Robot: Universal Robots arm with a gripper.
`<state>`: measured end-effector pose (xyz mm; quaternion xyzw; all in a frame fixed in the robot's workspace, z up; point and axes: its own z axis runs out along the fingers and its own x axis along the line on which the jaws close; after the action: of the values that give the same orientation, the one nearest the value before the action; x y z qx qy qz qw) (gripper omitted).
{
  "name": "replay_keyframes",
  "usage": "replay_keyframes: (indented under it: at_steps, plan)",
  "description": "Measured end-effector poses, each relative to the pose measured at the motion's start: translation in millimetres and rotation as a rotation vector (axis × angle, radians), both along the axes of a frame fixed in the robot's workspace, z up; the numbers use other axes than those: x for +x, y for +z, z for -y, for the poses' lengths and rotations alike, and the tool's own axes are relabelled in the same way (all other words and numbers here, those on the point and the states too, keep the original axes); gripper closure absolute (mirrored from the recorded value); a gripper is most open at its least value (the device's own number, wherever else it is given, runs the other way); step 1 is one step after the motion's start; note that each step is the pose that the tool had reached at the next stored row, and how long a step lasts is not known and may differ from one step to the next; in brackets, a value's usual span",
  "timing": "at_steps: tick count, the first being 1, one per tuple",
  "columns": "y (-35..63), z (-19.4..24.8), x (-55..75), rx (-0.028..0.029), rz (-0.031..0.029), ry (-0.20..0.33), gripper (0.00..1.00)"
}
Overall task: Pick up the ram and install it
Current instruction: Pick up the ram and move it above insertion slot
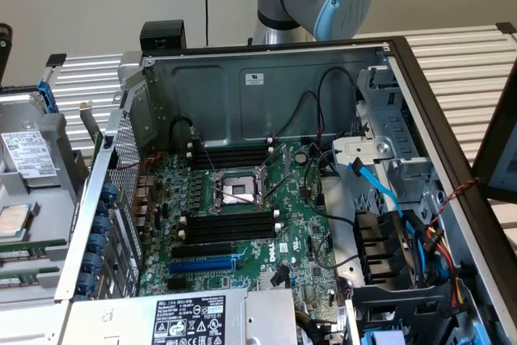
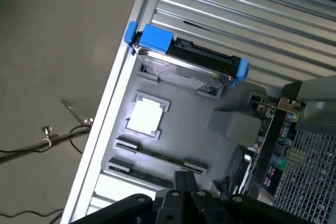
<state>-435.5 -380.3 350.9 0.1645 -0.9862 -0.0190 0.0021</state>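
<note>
Two thin green ram sticks lie side by side in a grey tray (image 2: 199, 103) next to the computer case. One ram stick (image 2: 157, 156) rests between its end clips, and the other (image 2: 139, 176) lies beside it. In the exterior view the same ram sticks (image 1: 24, 246) appear as green strips at the far left. My gripper (image 2: 185, 182) hangs above the tray, high over the sticks, with its black fingers shut together and nothing between them. The black memory slots (image 1: 230, 226) on the motherboard (image 1: 303, 240) stand bare beside the processor socket (image 1: 236, 190).
The tray also holds a hard drive (image 2: 184, 66) in a blue bracket and a square processor chip (image 2: 146, 116). The open case (image 1: 266, 86) has tall metal walls, a drive cage and loose cables (image 1: 380, 191) on the exterior view's right. A blue slot (image 1: 202, 265) lies below the black ones.
</note>
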Motion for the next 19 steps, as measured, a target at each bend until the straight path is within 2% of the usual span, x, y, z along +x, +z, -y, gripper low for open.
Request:
replay_keyframes:
  at_steps: [4, 5, 19]
  plan:
    - [-3.8, 0.0, 0.0, 0.0003, -0.0001, 0.073, 0.89]
    - [-4.8, 0.0, 0.0, 0.0004, -0.0001, 0.092, 0.82]
    - [-18.2, 0.0, 0.0, 0.0015, 0.0, 0.345, 0.82]
